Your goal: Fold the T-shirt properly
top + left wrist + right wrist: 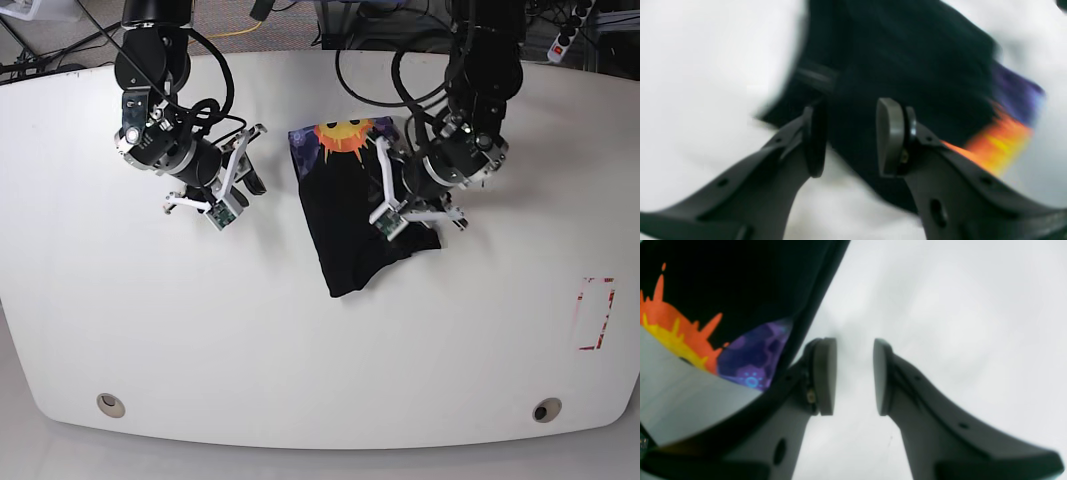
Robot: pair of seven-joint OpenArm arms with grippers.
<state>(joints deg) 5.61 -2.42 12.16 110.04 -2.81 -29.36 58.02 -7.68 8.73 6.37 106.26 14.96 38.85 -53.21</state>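
Note:
The black T-shirt point(352, 215) lies folded into a narrow bundle at the middle of the white table point(150, 330). Its orange sun and purplish-blue print point(340, 135) faces up at the far end. My left gripper point(376, 186) is open, high over the shirt's right edge. In the blurred left wrist view its jaws point(853, 140) stand apart with black cloth point(900, 66) between and behind them. My right gripper point(252, 160) is open and empty over bare table, left of the shirt. In the right wrist view point(855, 376) the shirt's print point(753, 353) shows at the upper left.
A red outlined rectangle point(597, 313) is marked near the table's right edge. Two round holes point(110, 404) point(545, 410) sit near the front edge. Cables and a power strip point(570, 35) lie beyond the far edge.

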